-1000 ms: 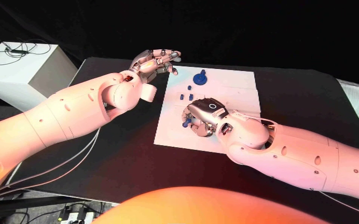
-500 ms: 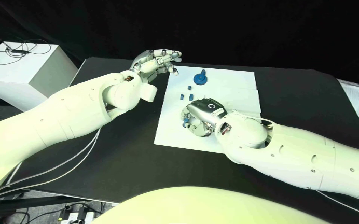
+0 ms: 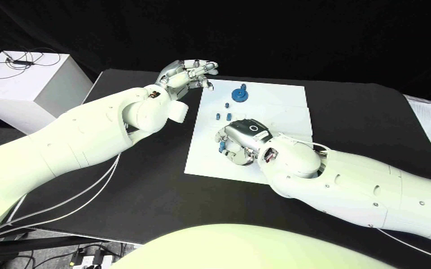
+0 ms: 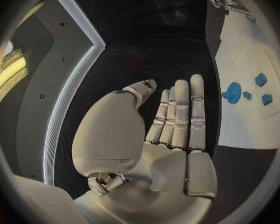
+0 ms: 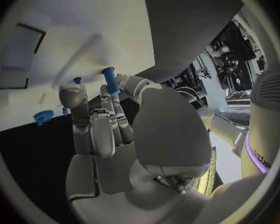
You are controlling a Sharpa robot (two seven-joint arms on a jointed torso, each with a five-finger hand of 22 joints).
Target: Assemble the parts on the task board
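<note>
Looking down from the head view, you see the white task board (image 3: 283,116) on the black counter (image 3: 359,119), in the middle of the frame. Your right robot hand (image 3: 241,139) sits over the board's lower left part and pinches a small blue peg (image 5: 110,80) between thumb and finger. The peg's long side points away from the palm. Your left robot hand (image 3: 186,75) hangs at the board's upper left corner, flat, fingers straight and side by side, holding nothing. A blue gear (image 3: 239,94) and small blue parts (image 3: 222,115) lie on the board's upper half.
</note>
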